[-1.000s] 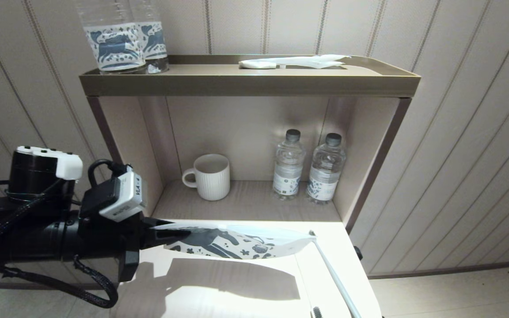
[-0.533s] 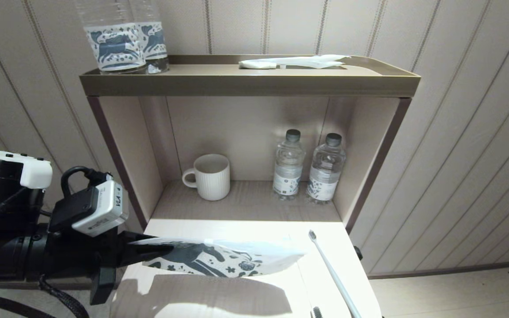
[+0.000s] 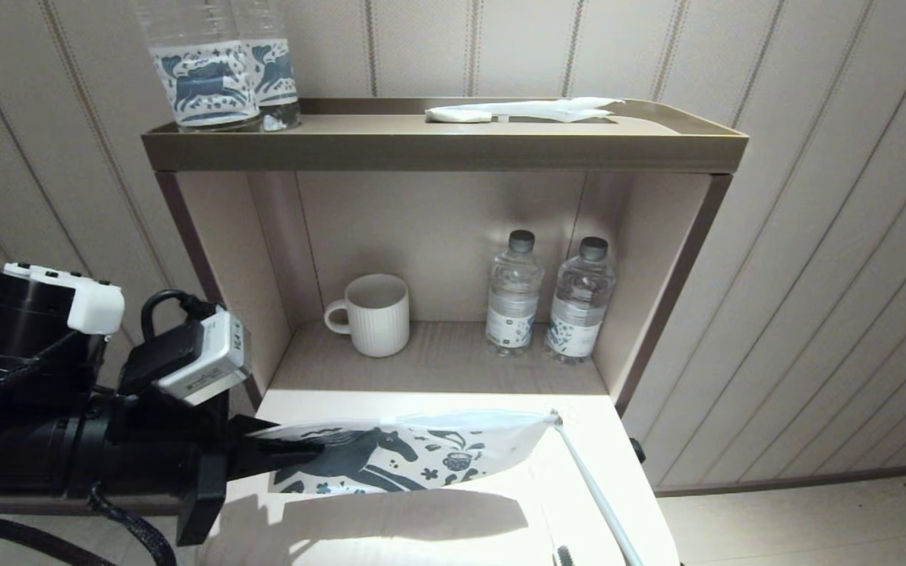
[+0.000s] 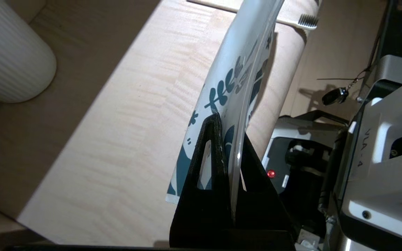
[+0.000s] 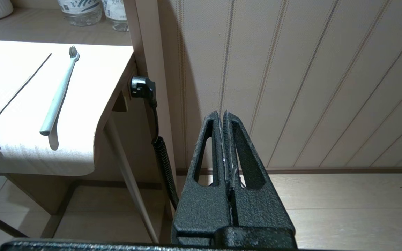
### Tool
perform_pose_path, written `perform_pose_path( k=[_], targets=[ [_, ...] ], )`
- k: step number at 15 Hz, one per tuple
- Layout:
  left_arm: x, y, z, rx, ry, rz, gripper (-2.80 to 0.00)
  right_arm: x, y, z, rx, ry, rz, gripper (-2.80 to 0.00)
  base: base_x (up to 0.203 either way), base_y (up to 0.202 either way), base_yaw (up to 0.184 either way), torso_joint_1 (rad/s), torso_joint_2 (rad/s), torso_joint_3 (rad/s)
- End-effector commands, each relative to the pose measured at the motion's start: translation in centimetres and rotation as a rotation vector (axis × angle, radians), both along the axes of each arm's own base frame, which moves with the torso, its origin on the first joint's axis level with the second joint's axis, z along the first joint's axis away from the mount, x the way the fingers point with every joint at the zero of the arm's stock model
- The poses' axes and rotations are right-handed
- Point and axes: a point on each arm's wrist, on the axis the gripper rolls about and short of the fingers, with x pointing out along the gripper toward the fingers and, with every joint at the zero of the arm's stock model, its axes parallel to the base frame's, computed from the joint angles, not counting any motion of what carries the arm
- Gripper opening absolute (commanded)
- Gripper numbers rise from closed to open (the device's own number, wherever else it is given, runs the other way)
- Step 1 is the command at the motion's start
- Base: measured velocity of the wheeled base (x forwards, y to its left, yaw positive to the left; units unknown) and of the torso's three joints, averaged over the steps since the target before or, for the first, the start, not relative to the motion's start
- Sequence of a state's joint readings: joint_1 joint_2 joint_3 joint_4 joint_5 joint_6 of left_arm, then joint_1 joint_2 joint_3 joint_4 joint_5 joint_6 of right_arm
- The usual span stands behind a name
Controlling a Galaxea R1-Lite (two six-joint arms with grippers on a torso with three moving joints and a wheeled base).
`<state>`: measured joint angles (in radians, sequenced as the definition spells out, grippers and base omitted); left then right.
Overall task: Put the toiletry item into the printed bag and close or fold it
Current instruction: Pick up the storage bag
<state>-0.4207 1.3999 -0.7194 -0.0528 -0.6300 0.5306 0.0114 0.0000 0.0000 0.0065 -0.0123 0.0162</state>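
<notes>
My left gripper (image 3: pixel 296 454) is shut on the left end of the printed bag (image 3: pixel 421 454), a white pouch with a dark blue horse. It holds the bag nearly level above the pale table (image 3: pixel 610 440). In the left wrist view the gripper (image 4: pixel 230 129) clamps the bag (image 4: pixel 237 69) edge-on. The toothbrush (image 3: pixel 591 483) lies on the table's right side, and its head meets the bag's far tip. The right wrist view shows the toothbrush (image 5: pixel 58 96) lying free. My right gripper (image 5: pixel 222 113) is shut and empty, low beside the table's right side, out of the head view.
A second brush head with dark bristles (image 3: pixel 563 556) pokes over the table's front edge. The shelf niche holds a white mug (image 3: pixel 374 314) and two water bottles (image 3: pixel 513 295). On top stand horse-label bottles (image 3: pixel 209 75) and a white wrapped packet (image 3: pixel 524 110).
The left arm drew the bag back to the left, then moved it right again. The bag's far tip is back at the toothbrush head, and its printed face is tilted more towards the head camera.
</notes>
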Motion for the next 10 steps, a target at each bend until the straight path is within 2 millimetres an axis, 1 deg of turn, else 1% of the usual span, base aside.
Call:
perform_pose_path(
  k=[1, 3, 6, 10],
  targets=[
    [0.71, -1.12, -0.13, 0.000, 0.025, -0.022, -2.80, 0.00, 0.00, 0.00, -0.001, 0.000, 0.000, -2.80, 0.000, 0.000, 0.000, 0.000, 0.00, 0.000],
    [0.81, -1.44, -0.11, 0.001, 0.025, -0.028, -2.80, -0.07, 0.00, 0.01, -0.003, 0.022, 0.000, -2.80, 0.000, 0.000, 0.000, 0.000, 0.00, 0.000],
    [0.70, -1.83, 0.01, 0.004, 0.016, -0.043, -2.80, 0.37, 0.01, 0.19, -0.008, 0.099, 0.000, -2.80, 0.000, 0.000, 0.000, 0.000, 0.00, 0.000],
    [0.72, -1.84, -0.02, 0.008, 0.011, -0.044, -2.80, 0.29, 0.01, 0.10, -0.006, 0.063, -0.002, -2.80, 0.000, 0.000, 0.000, 0.000, 0.00, 0.000]
  ],
)
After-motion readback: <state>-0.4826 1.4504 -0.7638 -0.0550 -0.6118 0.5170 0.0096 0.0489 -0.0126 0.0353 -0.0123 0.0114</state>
